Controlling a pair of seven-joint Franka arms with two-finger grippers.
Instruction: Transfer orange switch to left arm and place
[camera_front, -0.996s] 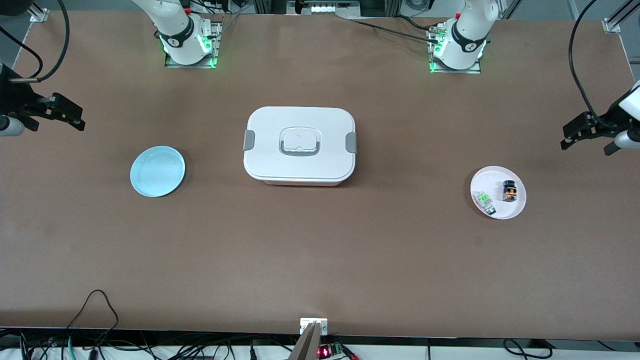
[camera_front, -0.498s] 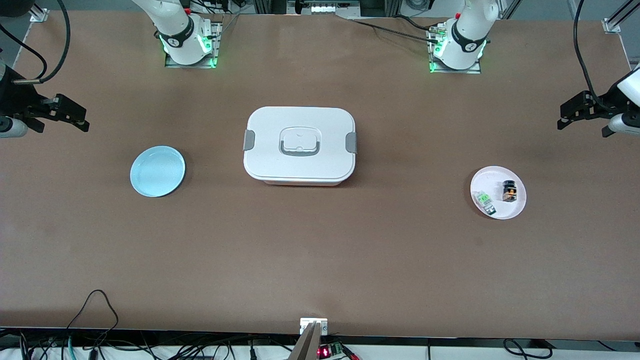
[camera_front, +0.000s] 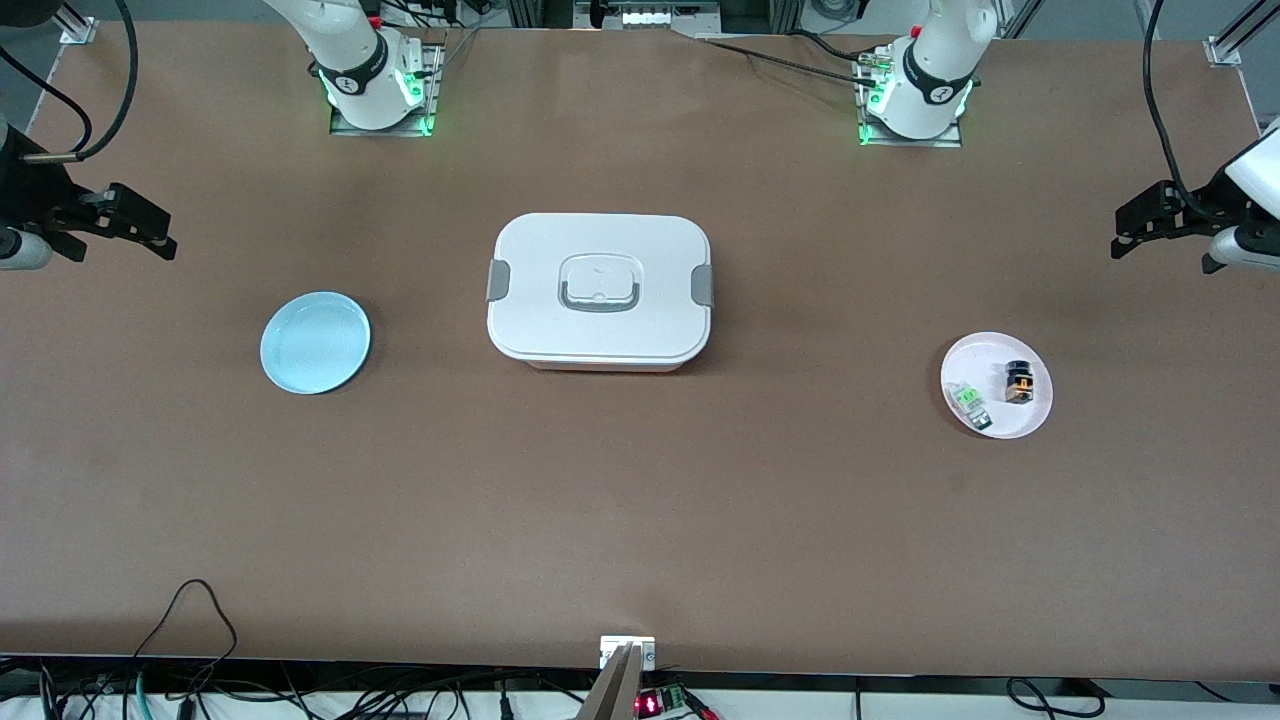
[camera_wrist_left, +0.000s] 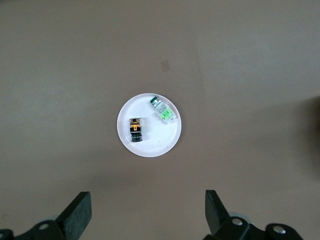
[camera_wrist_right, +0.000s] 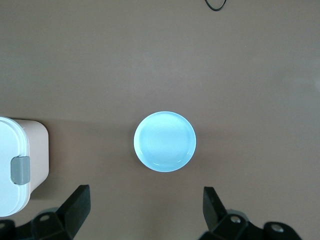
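Note:
The orange switch (camera_front: 1019, 383) lies on a small white plate (camera_front: 1003, 424) toward the left arm's end of the table, beside a green-and-clear component (camera_front: 969, 404). In the left wrist view the switch (camera_wrist_left: 136, 130) lies on the plate (camera_wrist_left: 155, 147). My left gripper (camera_front: 1125, 232) hangs open and empty in the air over the table's end, apart from the plate; it also shows in its own wrist view (camera_wrist_left: 148, 215). My right gripper (camera_front: 160, 235) hangs open and empty over the other end, as its wrist view (camera_wrist_right: 146, 212) confirms. The white lidded box (camera_front: 600, 290) stands mid-table.
A light blue plate (camera_front: 315, 342) lies empty toward the right arm's end, also in the right wrist view (camera_wrist_right: 165, 141), where a corner of the box (camera_wrist_right: 20, 165) with a grey clip shows. Cables hang along the table's front edge.
My left gripper has shifted upward in the front view, away from the white plate. My right gripper has barely shifted. The switch, plates and box have not moved.

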